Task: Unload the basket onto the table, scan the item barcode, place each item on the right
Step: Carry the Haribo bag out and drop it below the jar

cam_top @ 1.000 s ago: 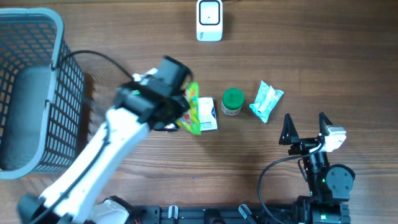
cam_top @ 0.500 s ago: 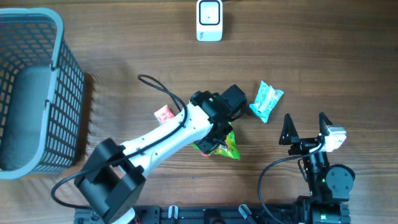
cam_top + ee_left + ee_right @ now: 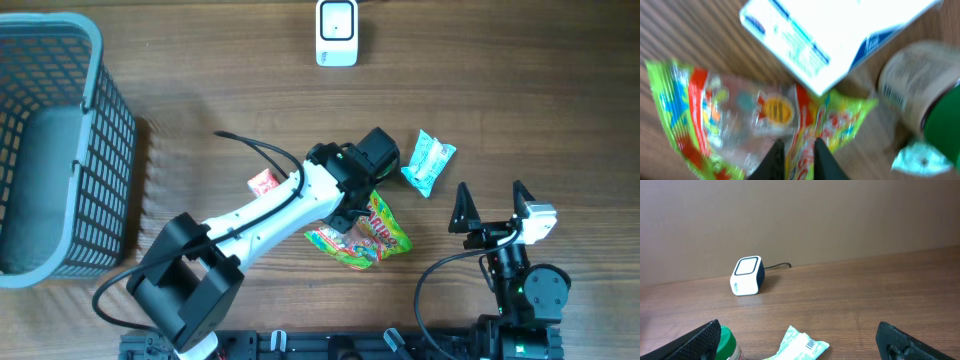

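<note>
A brown wood-grain table [image 3: 520,90] fills the overhead view, with a bare tan wall behind it in the right wrist view.

The left gripper [image 3: 797,146] has its two dark fingers close together, with the candy bag [image 3: 740,110] released below them. The bag is a crinkly green, red and clear film pouch. It lies mostly flat on the table near its middle, under the wrist. Just beyond it are a white box [image 3: 840,35] and a green-lidded jar [image 3: 912,92], both close to the bag's far edge.

I judge the bag to be light, soft and slippery. It will probably sag and fold under a pinch, so a hold on the flat sealed edge should keep the printed face taut better than a hold on the loose middle. No barcode can be read in this blurred view, so I cannot tell which face carries it.

Further out, the white scanner [image 3: 337,32] stands at the far edge, well apart from the bag. A teal packet [image 3: 428,163] lies to the right and a grey basket [image 3: 90,120] to the far left. The right gripper [image 3: 490,205] hangs with its fingers spread wide and holds nothing.
</note>
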